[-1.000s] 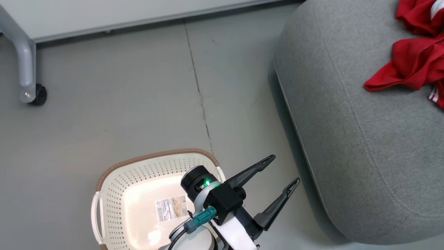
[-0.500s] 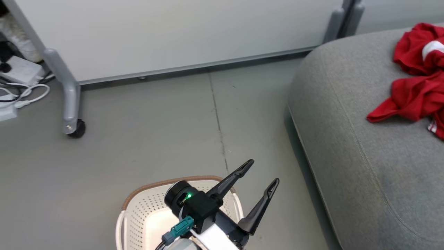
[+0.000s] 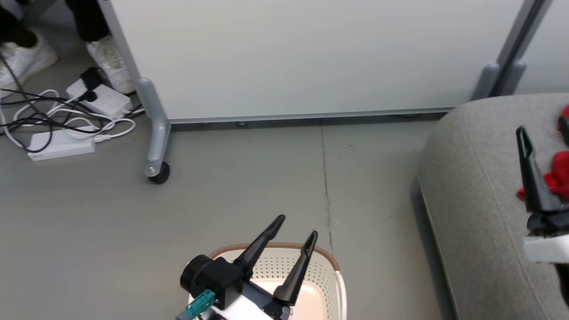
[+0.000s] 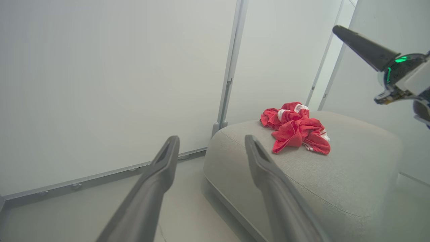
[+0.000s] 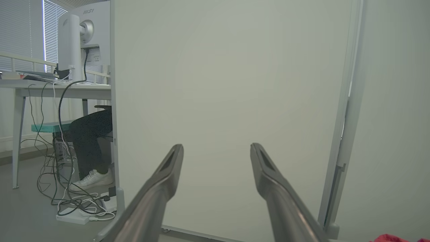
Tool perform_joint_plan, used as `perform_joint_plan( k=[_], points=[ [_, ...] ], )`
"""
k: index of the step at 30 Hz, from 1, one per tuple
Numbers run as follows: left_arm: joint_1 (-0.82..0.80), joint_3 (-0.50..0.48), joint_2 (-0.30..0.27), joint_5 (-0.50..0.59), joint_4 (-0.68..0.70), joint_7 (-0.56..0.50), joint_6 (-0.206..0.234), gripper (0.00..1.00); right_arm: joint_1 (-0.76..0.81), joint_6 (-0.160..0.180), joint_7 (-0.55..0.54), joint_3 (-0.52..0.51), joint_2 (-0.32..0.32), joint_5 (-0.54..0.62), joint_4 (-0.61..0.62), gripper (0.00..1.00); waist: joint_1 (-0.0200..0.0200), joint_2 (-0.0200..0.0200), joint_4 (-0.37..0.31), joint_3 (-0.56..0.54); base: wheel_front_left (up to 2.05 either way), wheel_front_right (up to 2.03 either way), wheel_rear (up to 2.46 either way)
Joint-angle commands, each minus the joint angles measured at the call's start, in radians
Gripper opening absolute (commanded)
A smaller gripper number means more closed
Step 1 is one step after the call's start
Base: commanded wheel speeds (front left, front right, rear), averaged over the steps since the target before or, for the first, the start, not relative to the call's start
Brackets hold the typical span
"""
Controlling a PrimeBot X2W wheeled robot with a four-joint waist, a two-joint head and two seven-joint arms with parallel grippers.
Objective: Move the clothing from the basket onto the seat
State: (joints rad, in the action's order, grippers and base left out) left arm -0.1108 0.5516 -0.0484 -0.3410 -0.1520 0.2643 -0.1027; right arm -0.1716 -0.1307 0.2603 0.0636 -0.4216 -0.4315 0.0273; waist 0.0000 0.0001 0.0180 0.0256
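The red clothing (image 4: 295, 129) lies in a crumpled heap on top of the grey seat (image 4: 336, 168). In the head view a bit of that clothing (image 3: 558, 178) shows on the seat (image 3: 471, 200), behind my right gripper (image 3: 544, 135). That gripper stands open above the seat, with nothing between its fingers. The basket (image 3: 324, 271) sits on the floor at the bottom edge, and what shows of its inside is bare plastic. My left gripper (image 3: 298, 225) hovers over it, open and holding nothing. In the wrist views the left gripper (image 4: 211, 139) and right gripper (image 5: 217, 148) both stand wide apart.
A white wheeled partition panel (image 3: 289, 58) stands behind, its caster (image 3: 158, 173) on the floor. Power strips and cables (image 3: 62, 142) lie at the far left beside a person's shoes (image 3: 106, 62). A desk with a monitor (image 5: 84, 40) stands beyond the panel.
The head camera has tilted up and turned, so the basket sits lower and the seat further right. My right gripper now shows at the right edge. Both grippers stay open.
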Motion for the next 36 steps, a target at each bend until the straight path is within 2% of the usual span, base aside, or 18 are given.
perform_joint_plan(
  k=[1, 7, 10, 14, 17, 24, 30, 36],
  points=[
    [0.014, -0.023, -0.003, 0.006, 0.004, 0.001, 0.009, 1.00, 0.037, 0.000, 0.003, -0.005, 0.021, 0.011, 0.003, 1.00, 0.0000, -0.0001, 0.043, -0.022, 0.00, 0.00, 0.00],
    [0.045, -0.109, -0.004, 0.020, 0.007, 0.001, 0.036, 1.00, 0.116, 0.000, 0.003, -0.003, 0.097, 0.036, -0.008, 1.00, 0.0000, -0.0001, 0.091, -0.040, 0.00, 0.00, 0.00],
    [0.065, -0.161, -0.003, 0.077, 0.005, 0.001, 0.081, 1.00, 0.146, 0.000, 0.003, -0.012, 0.150, 0.044, -0.021, 1.00, 0.0000, -0.0001, 0.111, -0.048, 0.00, 0.00, 0.00],
    [0.093, -0.227, -0.004, 0.065, 0.023, 0.001, 0.141, 1.00, 0.183, 0.000, 0.003, -0.019, 0.188, 0.084, -0.035, 1.00, 0.0000, -0.0001, 0.125, -0.052, 0.00, 0.00, 0.00],
    [0.109, -0.254, -0.003, 0.074, 0.038, 0.001, 0.167, 1.00, 0.205, 0.000, 0.003, -0.042, 0.212, 0.124, -0.052, 1.00, 0.0000, -0.0001, 0.131, -0.050, 0.00, 0.00, 0.00],
    [0.138, -0.285, -0.004, 0.081, 0.058, 0.001, 0.174, 1.00, 0.244, 0.000, 0.003, -0.085, 0.272, 0.192, -0.085, 1.00, 0.0000, -0.0001, 0.130, -0.039, 0.00, 0.00, 0.00],
    [0.161, -0.305, -0.004, 0.056, 0.018, 0.001, 0.190, 1.00, 0.254, 0.000, 0.003, -0.083, 0.286, 0.237, -0.099, 1.00, 0.0000, -0.0001, 0.122, -0.034, 0.00, 0.00, 0.00],
    [0.147, -0.315, -0.004, 0.069, -0.001, 0.001, 0.194, 1.00, 0.254, 0.000, 0.003, -0.107, 0.310, 0.218, -0.110, 1.00, 0.0000, -0.0001, 0.115, -0.030, 0.00, 0.00, 0.00]
  ],
)
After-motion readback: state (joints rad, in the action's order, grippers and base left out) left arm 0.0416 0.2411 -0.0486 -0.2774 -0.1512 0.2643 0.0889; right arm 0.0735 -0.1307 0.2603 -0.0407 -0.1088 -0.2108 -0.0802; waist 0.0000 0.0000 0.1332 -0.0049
